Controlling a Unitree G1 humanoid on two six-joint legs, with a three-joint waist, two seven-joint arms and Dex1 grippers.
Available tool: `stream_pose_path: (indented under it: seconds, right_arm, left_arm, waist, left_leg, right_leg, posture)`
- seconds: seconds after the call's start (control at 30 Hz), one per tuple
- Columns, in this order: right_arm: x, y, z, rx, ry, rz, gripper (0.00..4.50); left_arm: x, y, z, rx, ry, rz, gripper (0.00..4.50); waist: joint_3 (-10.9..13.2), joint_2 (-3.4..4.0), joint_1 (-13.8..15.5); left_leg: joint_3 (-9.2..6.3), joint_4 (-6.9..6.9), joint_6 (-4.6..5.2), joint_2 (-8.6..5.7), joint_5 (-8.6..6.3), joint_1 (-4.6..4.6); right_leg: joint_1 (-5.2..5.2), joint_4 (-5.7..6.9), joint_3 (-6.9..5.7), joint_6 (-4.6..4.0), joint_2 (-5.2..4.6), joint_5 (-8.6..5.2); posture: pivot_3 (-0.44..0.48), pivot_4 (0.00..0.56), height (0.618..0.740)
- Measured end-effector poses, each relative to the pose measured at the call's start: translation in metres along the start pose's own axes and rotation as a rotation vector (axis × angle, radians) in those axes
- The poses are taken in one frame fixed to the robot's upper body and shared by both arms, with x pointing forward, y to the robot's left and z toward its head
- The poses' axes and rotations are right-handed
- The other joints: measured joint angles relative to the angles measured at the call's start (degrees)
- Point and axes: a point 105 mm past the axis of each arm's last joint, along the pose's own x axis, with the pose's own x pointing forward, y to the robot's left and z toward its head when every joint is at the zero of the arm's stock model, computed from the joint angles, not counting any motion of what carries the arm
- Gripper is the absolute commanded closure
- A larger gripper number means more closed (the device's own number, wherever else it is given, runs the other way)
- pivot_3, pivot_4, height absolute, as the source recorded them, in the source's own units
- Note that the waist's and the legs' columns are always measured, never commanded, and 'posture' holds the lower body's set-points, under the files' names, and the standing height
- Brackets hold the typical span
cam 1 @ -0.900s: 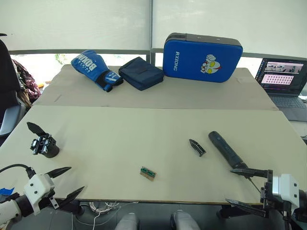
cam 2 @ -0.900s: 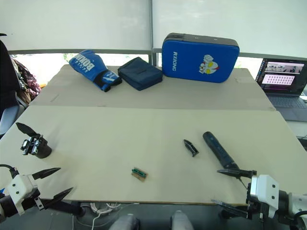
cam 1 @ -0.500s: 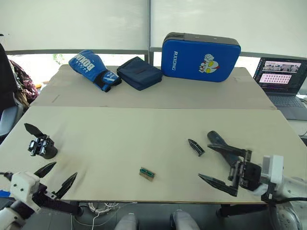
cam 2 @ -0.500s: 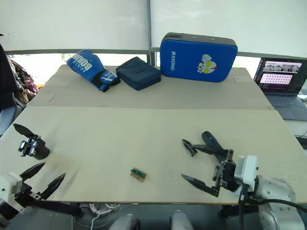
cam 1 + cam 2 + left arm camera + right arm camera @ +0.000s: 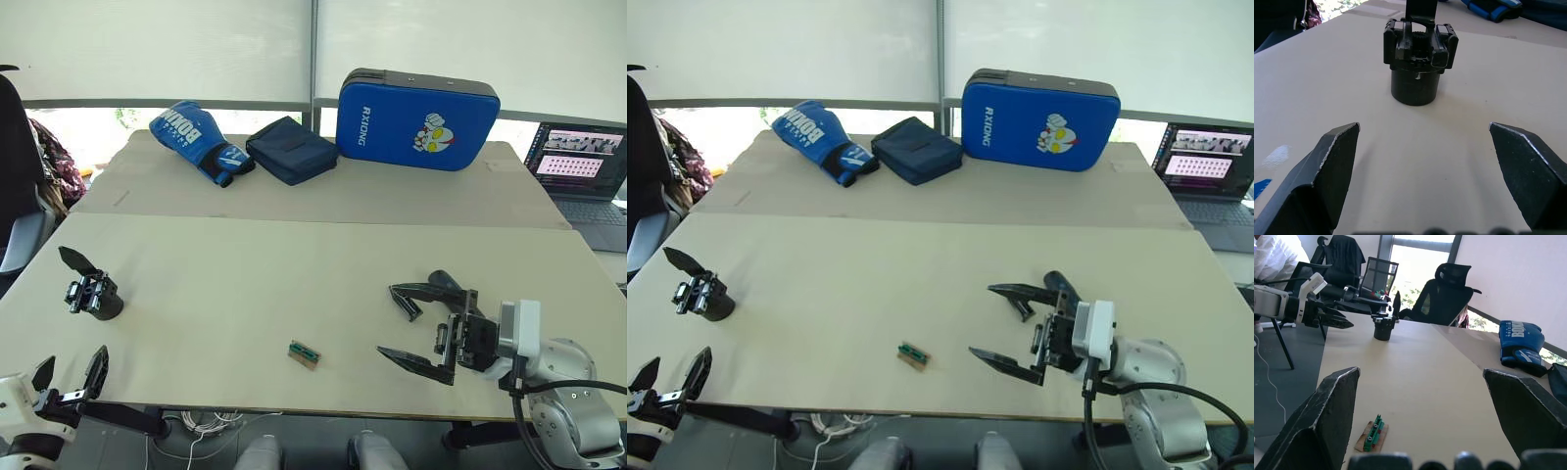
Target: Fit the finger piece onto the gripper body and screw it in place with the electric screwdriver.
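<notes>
While both grippers are gaping empty, left gripper is lining up on gripper body; next: closing on it.

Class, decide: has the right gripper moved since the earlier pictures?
Yes. The right gripper has swung inward over the table, toward the finger piece, jaws open.

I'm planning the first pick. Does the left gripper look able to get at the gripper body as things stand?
Probably yes. The left gripper is open and faces the gripper body squarely, with only bare table between them.
</notes>
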Motion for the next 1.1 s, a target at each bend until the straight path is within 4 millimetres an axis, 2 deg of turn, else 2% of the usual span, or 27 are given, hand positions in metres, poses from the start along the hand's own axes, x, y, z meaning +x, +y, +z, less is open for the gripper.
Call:
stream_pose_path:
  seconds: [0.17,0.33,0.47,0.9,0.93,0.97,1.07,1.1]
  right_arm:
    - [0.003,0.0,0.001,-0.004,-0.008,0.009,0.04]
    - [0.006,-0.002,0.002,-0.014,-0.014,0.008,0.04]
    - [0.007,-0.005,0.003,-0.019,-0.013,-0.015,0.04]
    - [0.007,-0.006,0.002,-0.018,-0.003,-0.029,0.04]
    - [0.007,-0.006,0.002,-0.018,-0.002,-0.029,0.0]
    - [0.007,-0.006,0.002,-0.018,-0.001,-0.03,0.0]
    - [0.006,-0.005,0.001,-0.013,0.008,-0.03,0.0]
    - [0.005,-0.004,0.0,-0.008,0.012,-0.031,0.0]
  left_arm:
    - [0.034,-0.005,0.01,0.029,0.008,0.017,0.0]
    - [0.062,-0.003,-0.006,0.037,0.089,0.064,0.0]
    - [0.073,0.001,-0.013,0.04,0.114,0.097,0.0]
    - [0.1,-0.004,-0.012,0.056,0.069,0.084,0.0]
    - [0.101,-0.003,-0.012,0.062,0.069,0.083,0.55]
    - [0.102,-0.003,-0.012,0.067,0.072,0.08,0.84]
    - [0.103,-0.001,-0.012,0.085,0.07,0.058,2.19]
    - [0.103,-0.003,-0.012,0.082,0.063,0.043,2.22]
  waist:
    - [-0.01,0.0,-0.03]
    - [-0.01,0.02,-0.55]
    - [-0.01,0.01,-0.67]
    - [-0.01,0.02,-0.46]
    - [-0.01,0.02,-0.46]
    - [-0.01,0.02,-0.46]
    - [-0.02,0.03,-0.44]
    - [-0.02,0.03,-0.38]
  left_leg:
    - [0.0,0.0,0.0,-0.02,0.0,0.13]
    - [-0.01,-0.01,0.0,-0.04,0.0,0.14]
    - [-0.01,-0.01,0.0,-0.02,0.0,0.14]
    - [-0.01,-0.01,0.0,-0.07,0.0,0.17]
    - [-0.01,0.0,0.0,-0.07,0.0,0.17]
    - [-0.01,-0.01,0.0,-0.07,0.0,0.17]
    - [-0.01,-0.01,0.0,-0.07,0.0,0.18]
    - [-0.01,-0.01,0.0,-0.08,0.0,0.18]
  right_leg:
    - [0.08,0.06,0.01,-0.01,0.01,0.01]
    - [0.05,0.08,0.01,-0.38,0.01,0.23]
    - [0.03,0.08,0.0,-0.39,0.01,0.24]
    - [0.04,0.08,0.01,-0.39,-0.03,0.25]
    - [0.04,0.08,0.01,-0.39,-0.03,0.25]
    - [0.04,0.09,0.01,-0.39,-0.03,0.25]
    - [0.04,0.09,0.01,-0.39,-0.04,0.24]
    - [0.05,0.09,0.01,-0.39,-0.05,0.24]
  posture:
    - [0.0,0.15,0.74]
    - [0.0,0.15,0.74]
    - [0.0,0.15,0.74]
    - [0.0,0.15,0.74]
    - [0.0,0.15,0.74]
    - [0.0,0.15,0.74]
    - [0.0,0.15,0.74]
    - [0.0,0.15,0.74]
